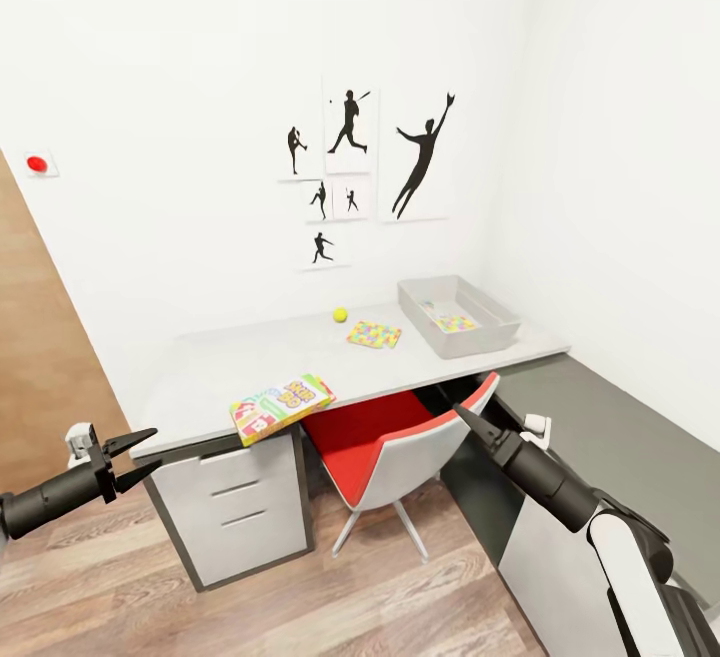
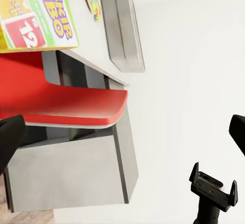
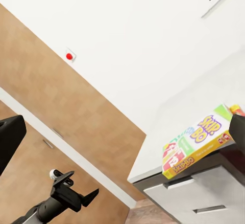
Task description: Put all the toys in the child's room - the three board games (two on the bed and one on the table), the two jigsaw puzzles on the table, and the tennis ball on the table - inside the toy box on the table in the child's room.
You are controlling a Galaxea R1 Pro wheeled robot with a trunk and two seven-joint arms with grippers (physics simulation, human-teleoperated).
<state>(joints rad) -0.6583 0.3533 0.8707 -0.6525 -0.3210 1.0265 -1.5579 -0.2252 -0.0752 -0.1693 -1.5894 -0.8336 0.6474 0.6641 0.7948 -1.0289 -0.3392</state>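
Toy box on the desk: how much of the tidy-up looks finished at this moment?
Done: one jigsaw puzzle already lies inside the toy box. In hand: nothing; the left claw and the right claw are both empty, short of the table. Left on the table: the Skip-Bo board game overhanging its front edge, the second jigsaw puzzle and the tennis ball. The bed's games cannot be judged here.

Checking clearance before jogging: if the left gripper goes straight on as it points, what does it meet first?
Probably the red chair: the left wrist view looks along the left gripper at its backrest edge in front of the table. Depth is unclear.
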